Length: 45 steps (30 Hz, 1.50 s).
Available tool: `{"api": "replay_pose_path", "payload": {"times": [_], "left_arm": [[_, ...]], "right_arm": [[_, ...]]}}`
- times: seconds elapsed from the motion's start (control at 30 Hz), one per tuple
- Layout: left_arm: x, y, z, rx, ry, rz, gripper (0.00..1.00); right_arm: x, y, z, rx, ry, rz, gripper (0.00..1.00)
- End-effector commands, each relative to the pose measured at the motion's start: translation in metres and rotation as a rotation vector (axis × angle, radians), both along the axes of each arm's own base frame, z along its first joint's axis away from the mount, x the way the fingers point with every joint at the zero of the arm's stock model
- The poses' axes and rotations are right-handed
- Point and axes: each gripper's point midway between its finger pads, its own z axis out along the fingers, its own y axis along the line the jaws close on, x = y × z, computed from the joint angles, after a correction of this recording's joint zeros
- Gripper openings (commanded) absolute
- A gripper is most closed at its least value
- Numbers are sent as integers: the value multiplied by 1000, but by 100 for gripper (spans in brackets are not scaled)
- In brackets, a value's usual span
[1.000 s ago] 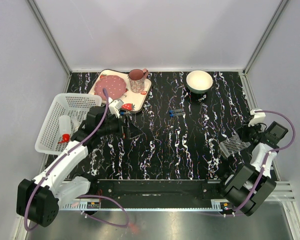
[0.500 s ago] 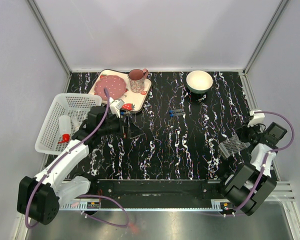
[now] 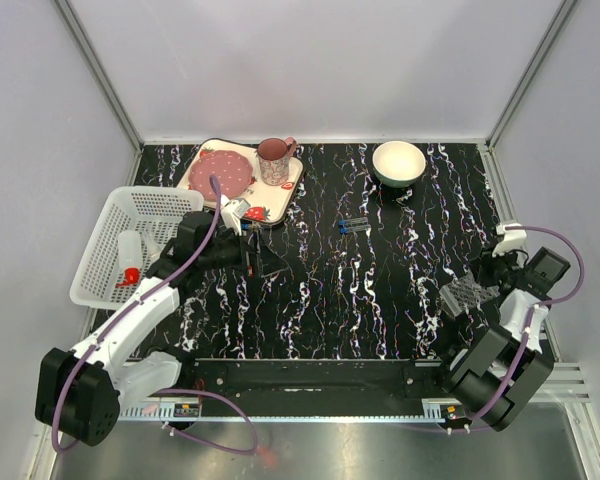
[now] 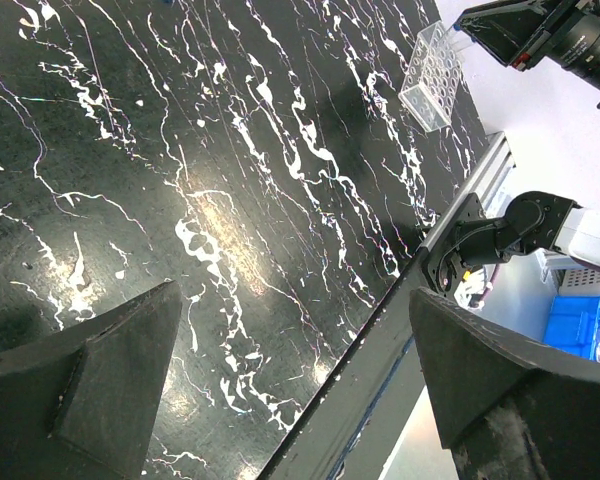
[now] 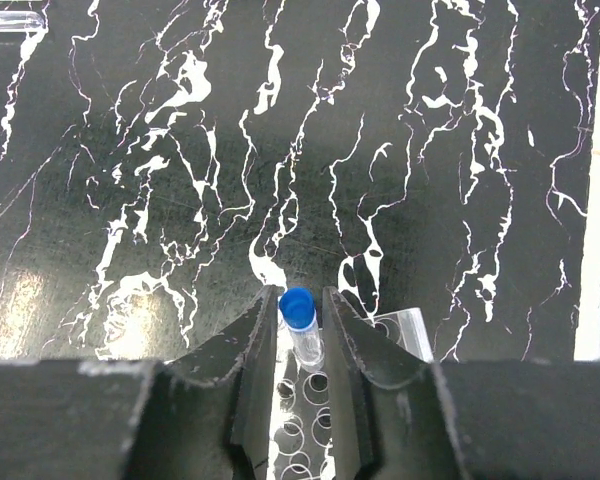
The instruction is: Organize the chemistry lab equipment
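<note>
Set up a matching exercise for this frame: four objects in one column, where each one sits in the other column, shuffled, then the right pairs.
Objects
1. white squeeze bottle
2. blue-capped test tube
3. pink cup
4. white bowl

Places
A. on the strawberry-print tray
B. lying in the white basket
C. between the fingers of the right gripper, at the clear rack
D. by itself on the table, near its far edge

Pairs: 1-B, 2-C, 3-A, 4-D
</note>
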Motion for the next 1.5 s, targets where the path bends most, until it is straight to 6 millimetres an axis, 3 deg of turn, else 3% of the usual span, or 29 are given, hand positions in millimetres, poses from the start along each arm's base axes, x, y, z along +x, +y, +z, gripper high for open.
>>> {"api": "replay_pose_path", "payload": {"times": [0.0, 0.13, 0.47, 0.67, 0.77, 0.8, 0.83, 0.87, 0.9, 0.93, 0.97, 1.0, 1.03, 1.07, 1.1, 1.13, 1.17, 1.2, 1.27, 1.37, 1.47], "left_arm": [[5, -5, 16, -41, -60, -29, 99], [3, -6, 19, -45, -68, -37, 99], [-1, -3, 15, -23, -75, -49, 99], [2, -2, 15, -11, -80, -43, 99], [12, -1, 8, 26, -47, -19, 99], [21, -1, 14, 42, -64, 0, 99], [25, -1, 14, 55, -62, 6, 99], [29, -1, 7, 81, -28, 5, 99], [40, -3, 18, 99, -67, 13, 99], [45, -5, 19, 123, -74, 11, 99], [45, -11, 4, 180, -22, -11, 99], [62, -14, 18, 231, -90, 0, 99], [67, -18, 16, 275, -92, -9, 99], [64, -26, -7, 353, -26, -51, 98], [80, -31, 7, 398, -84, -46, 98], [79, -33, 0, 448, -57, -67, 97], [81, -44, -20, 503, -25, -107, 96], [95, -49, -11, 536, -73, -103, 95], [98, -57, -36, 623, -36, -139, 91], [112, -54, -52, 724, -41, -122, 84], [123, -30, -69, 837, -47, -62, 81]], "right_arm": [[-1, 2, 3, -18, -18, 6, 32], [-2, 5, 18, -39, -44, 21, 38], [-2, 2, 42, -75, -71, 7, 37], [-4, 12, 60, -51, -66, 63, 37], [-13, 26, 64, 21, 3, 124, 37], [-11, 26, 77, 21, 0, 140, 37], [-11, 29, 76, 57, 32, 158, 38], [-21, 45, 74, 111, 79, 218, 38], [-18, 48, 90, 108, 76, 253, 38], [-18, 55, 88, 154, 113, 287, 38], [-28, 68, 88, 197, 167, 324, 39], [-25, 79, 98, 197, 176, 377, 39], [-25, 86, 98, 227, 203, 407, 40], [-29, 96, 100, 262, 233, 429, 41], [-28, 108, 105, 267, 241, 472, 43], [-28, 116, 108, 286, 242, 494, 45], [-27, 121, 112, 317, 247, 495, 50], [-25, 125, 115, 336, 241, 503, 51], [-22, 134, 121, 381, 228, 524, 55], [-18, 139, 120, 414, 238, 537, 55], [-14, 143, 116, 449, 247, 543, 55]]}}
